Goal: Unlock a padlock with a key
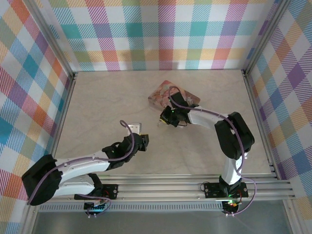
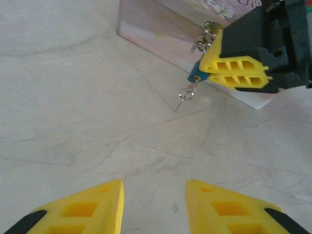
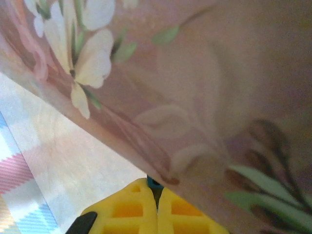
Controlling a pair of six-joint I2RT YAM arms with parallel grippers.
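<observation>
Right gripper (image 2: 201, 72) pinched shut on a blue piece (image 2: 196, 75). The key (image 2: 181, 101) dangles beneath it, slanting down-left toward the left gripper (image 2: 154, 200), which is part open and empty. The padlock (image 2: 210, 30), seemingly, sits above the fingers against the tin (image 2: 146, 24).

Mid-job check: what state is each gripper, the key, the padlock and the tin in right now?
left gripper: part open, empty, over the table.
right gripper: shut on a small blue piece.
key: dangling on a ring from the blue piece.
padlock: beside the right gripper's upper finger; locked or open, cannot tell.
tin: tilted, one side off the table.
</observation>
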